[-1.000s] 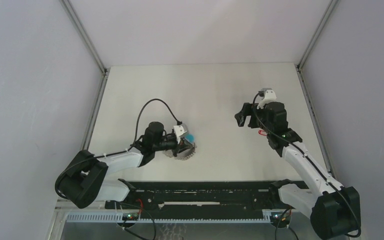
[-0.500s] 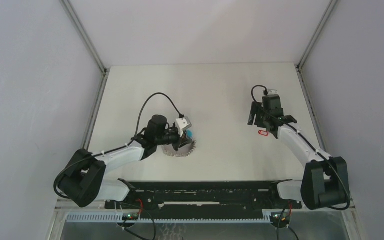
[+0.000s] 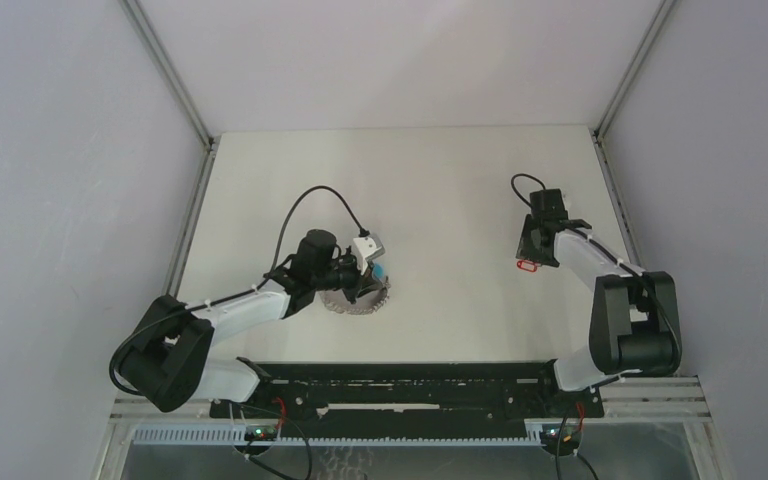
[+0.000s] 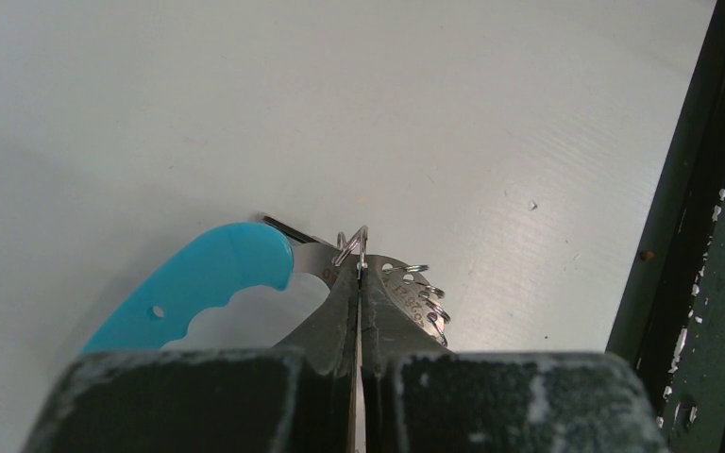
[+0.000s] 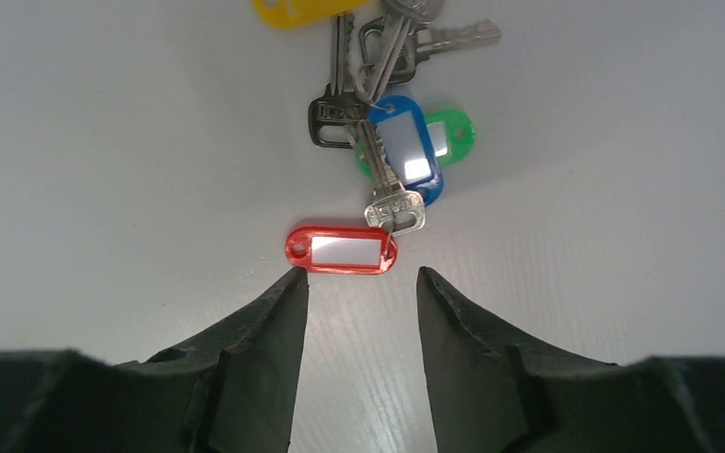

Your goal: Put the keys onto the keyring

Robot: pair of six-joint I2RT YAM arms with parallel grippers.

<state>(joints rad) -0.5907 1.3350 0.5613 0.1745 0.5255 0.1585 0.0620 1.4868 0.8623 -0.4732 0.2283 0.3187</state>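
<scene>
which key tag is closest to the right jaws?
The red tag, lying flat just ahead of the open jaws of the right gripper; the blue tag, green tag and yellow tag sit farther out.

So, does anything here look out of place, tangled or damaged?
Nothing looks damaged. Only the keys lie in an overlapping heap before the open right gripper; the left gripper pinches the keyring.
</scene>
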